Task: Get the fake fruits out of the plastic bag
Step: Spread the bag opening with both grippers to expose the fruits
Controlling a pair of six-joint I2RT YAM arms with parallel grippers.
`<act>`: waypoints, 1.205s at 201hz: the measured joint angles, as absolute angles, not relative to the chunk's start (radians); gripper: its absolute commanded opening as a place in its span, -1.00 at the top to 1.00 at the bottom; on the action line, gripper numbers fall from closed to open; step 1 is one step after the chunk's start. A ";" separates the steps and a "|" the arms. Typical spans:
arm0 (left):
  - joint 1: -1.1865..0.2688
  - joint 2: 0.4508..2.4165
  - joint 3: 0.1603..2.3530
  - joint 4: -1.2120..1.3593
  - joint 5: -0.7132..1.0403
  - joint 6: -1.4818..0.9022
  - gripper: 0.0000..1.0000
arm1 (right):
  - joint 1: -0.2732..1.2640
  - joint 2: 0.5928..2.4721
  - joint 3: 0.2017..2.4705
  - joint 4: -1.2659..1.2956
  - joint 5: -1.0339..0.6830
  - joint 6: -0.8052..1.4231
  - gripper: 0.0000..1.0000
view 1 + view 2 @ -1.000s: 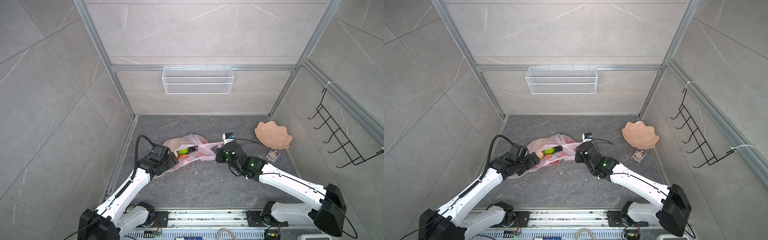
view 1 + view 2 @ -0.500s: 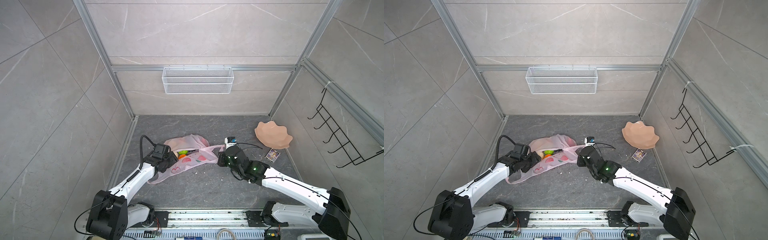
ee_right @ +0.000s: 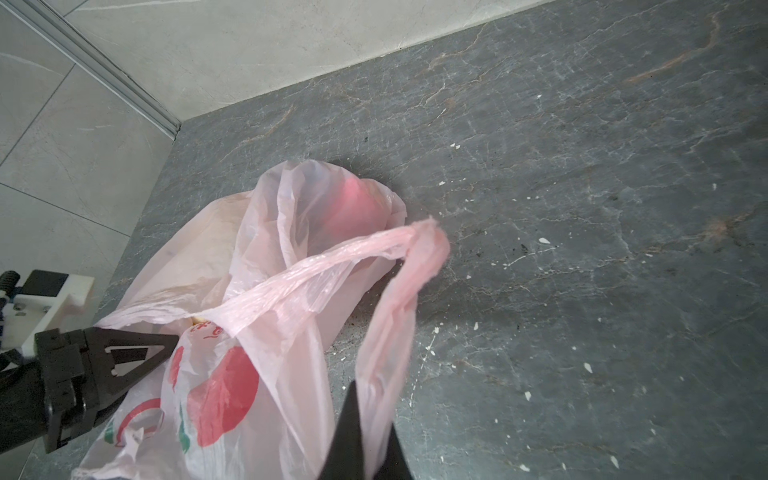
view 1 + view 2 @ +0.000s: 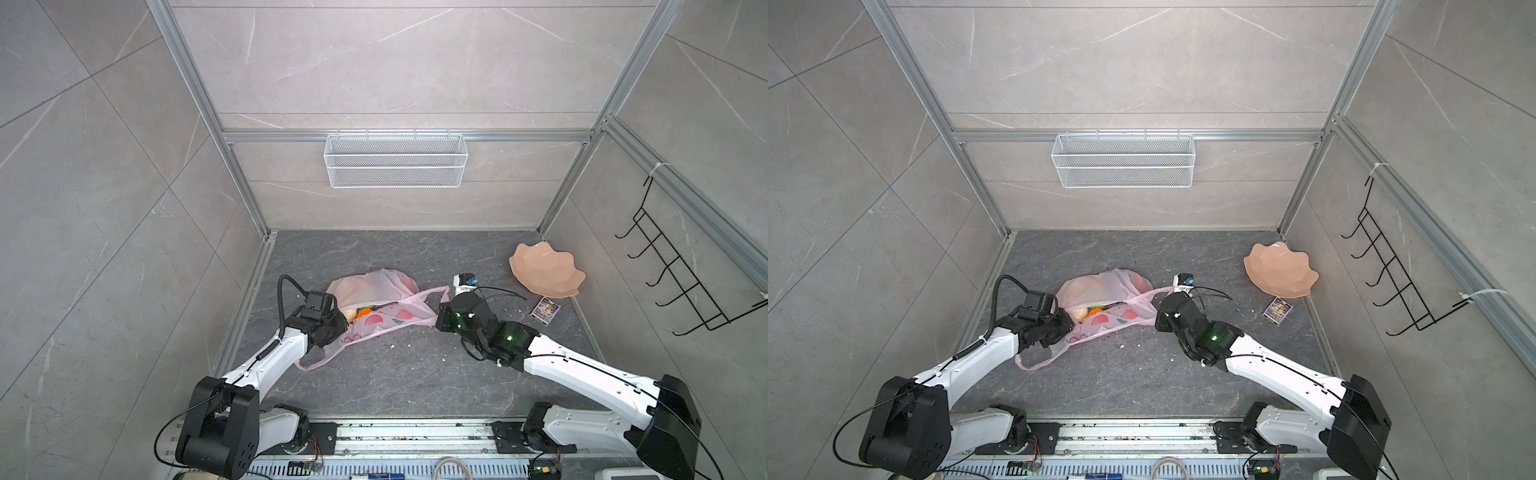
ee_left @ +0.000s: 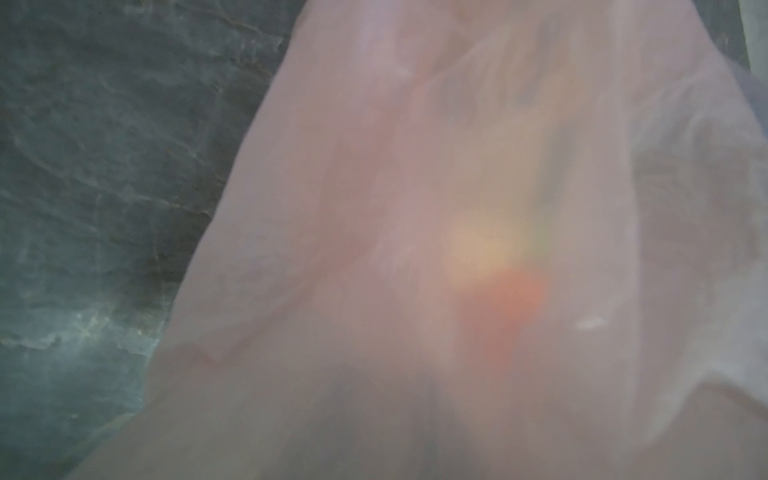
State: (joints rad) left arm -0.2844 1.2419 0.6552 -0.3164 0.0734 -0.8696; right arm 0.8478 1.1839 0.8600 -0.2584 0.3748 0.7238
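- Fake fruits (image 4: 361, 312): an orange one and a beige one show at the mouth of the bag in both top views. Further colours (yellow, orange-red, green) glimmer blurred through the film in the left wrist view. None lies on the floor outside the bag.
- Plastic bag (image 4: 374, 286): it lies left of centre on the dark floor (image 4: 415, 374), with its mouth drawn out to the right.
- Right gripper (image 3: 368, 415): its jaws are closed on one loop handle (image 3: 399, 266), which hangs slack in a bent loop between the bag and the jaws.
- Left gripper (image 3: 166, 338): it sits at the left edge of the mouth, touching the film. Whether it pinches the film or a fruit cannot be told, since film covers the left wrist view.
- Progress, as judged: the bag is being held open and no fruit is out. Every removal is left to do.
- Surroundings: a peach dish (image 4: 546, 272) at the far right holds nothing, and a small card (image 4: 545, 309) lies just beside it.
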 measured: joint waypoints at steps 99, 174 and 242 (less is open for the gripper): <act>-0.133 0.989 0.653 -0.284 0.179 -0.753 1.00 | 0.717 1.184 0.846 -0.239 0.261 0.706 0.90; -0.240 1.045 0.654 -0.294 0.134 -0.643 1.00 | 0.936 1.215 1.123 -0.580 0.515 0.561 -0.60; -0.304 1.018 0.653 -0.294 0.035 -0.598 1.00 | 1.059 1.419 1.512 -0.910 0.704 0.515 -0.58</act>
